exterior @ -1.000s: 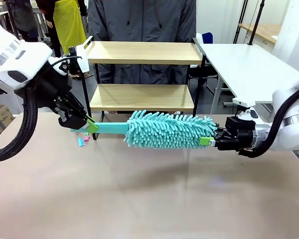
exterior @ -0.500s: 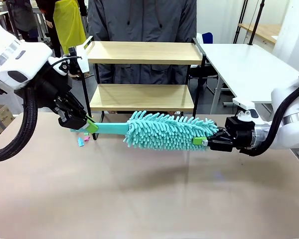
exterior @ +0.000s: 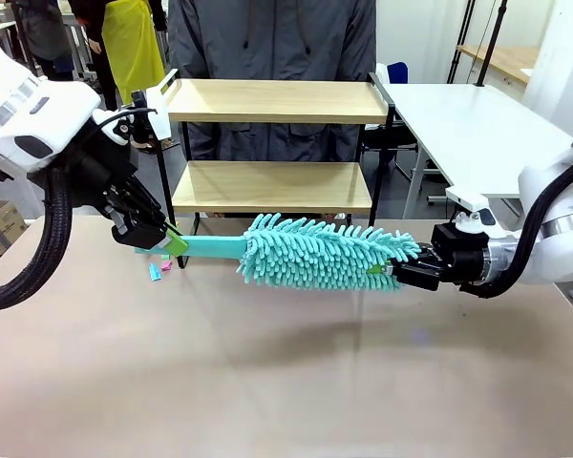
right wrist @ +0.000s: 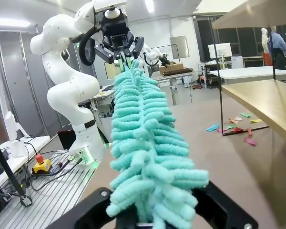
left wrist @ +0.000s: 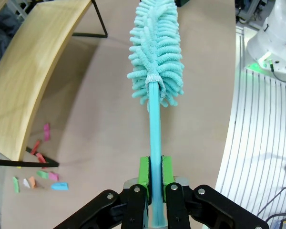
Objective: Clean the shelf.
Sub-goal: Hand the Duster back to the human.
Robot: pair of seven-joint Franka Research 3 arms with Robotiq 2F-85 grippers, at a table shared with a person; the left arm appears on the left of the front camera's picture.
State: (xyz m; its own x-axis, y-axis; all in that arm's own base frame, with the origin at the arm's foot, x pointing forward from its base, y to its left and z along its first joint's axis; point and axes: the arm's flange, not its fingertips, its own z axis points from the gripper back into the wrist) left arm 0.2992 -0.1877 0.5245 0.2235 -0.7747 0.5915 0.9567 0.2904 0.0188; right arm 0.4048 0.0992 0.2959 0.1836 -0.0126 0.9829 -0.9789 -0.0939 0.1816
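A teal fluffy duster [exterior: 315, 250] hangs level over the table, in front of the shelf [exterior: 272, 100], a two-tier wooden rack in a black frame. My left gripper [exterior: 175, 243] is shut on the duster's flat teal handle [left wrist: 155, 143], with a green pad [left wrist: 144, 172] on either side. My right gripper [exterior: 387, 272] is shut on the fluffy tip of the duster [right wrist: 143, 143], which hides its fingertips. Small coloured paper scraps [exterior: 159, 267] lie on the table by the shelf's left foot. Both shelf boards look bare.
A person in a dark grey coat [exterior: 267, 38] stands right behind the shelf. A white table [exterior: 468, 124] stands at the right. The near half of the brown tabletop [exterior: 286, 382] is free.
My right gripper has closed its fingers on the duster's tip and pushed slightly left into the fluff. The left gripper and the handle have stayed put.
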